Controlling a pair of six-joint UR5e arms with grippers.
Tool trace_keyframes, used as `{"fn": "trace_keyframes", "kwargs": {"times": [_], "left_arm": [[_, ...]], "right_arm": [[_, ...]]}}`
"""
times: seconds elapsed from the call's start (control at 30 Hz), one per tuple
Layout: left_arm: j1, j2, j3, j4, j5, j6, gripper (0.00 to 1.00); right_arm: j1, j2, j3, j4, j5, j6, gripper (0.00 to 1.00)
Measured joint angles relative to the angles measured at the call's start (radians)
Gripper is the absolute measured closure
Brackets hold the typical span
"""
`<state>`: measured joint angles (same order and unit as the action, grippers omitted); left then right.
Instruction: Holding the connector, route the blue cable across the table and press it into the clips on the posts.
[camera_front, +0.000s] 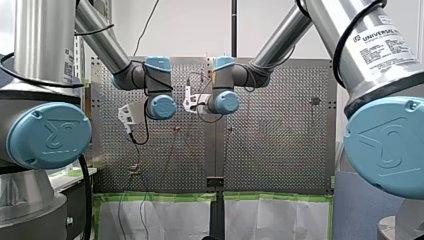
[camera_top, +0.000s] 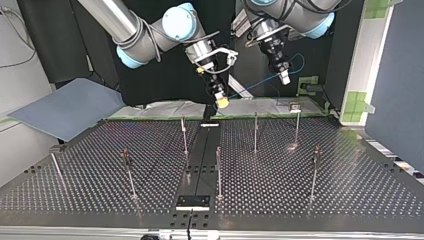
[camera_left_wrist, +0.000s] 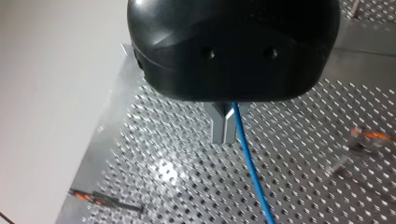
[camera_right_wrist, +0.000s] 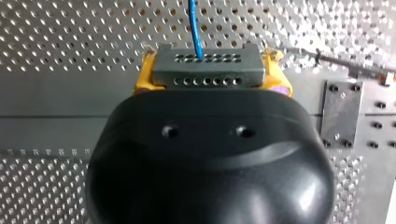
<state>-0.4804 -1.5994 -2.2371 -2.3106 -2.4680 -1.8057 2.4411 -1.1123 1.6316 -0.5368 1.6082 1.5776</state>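
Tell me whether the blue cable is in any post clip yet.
Out. In the top view the thin blue cable hangs beyond the perforated metal table; the slim metal posts stand bare.

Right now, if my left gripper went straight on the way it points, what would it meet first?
My left gripper would probably meet the bare table first, close beside the cable; depth is unclear.

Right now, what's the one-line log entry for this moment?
right hand shut on connector | left hand shut on blue cable | both above table | posts without cable
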Motion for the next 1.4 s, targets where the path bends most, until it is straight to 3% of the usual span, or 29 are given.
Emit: {"fn": "trace_keyframes", "kwargs": {"times": [0.2,0.27,0.67,1.03,1.2,1.4], "left_arm": [[0.014,0.056,0.014,-0.056,0.027,0.01,1.0],[0.019,0.072,0.015,-0.072,0.028,0.011,1.0],[0.068,0.173,0.034,-0.175,0.026,0.068,1.0],[0.109,0.112,0.103,-0.17,0.125,0.135,1.0],[0.153,0.119,0.109,-0.173,0.174,0.137,1.0],[0.202,0.138,0.11,-0.177,0.224,0.141,1.0]], "right_arm": [[0.044,0.003,-0.049,0.053,-0.002,0.015,1.0],[0.05,0.005,-0.061,0.065,-0.001,0.017,1.0],[0.047,0.008,-0.16,0.164,-0.006,0.038,1.0],[0.047,0.015,-0.259,0.256,-0.011,0.039,1.0],[0.044,0.045,-0.307,0.297,-0.012,0.039,1.0],[0.043,0.075,-0.356,0.313,-0.012,0.039,1.0]]}}
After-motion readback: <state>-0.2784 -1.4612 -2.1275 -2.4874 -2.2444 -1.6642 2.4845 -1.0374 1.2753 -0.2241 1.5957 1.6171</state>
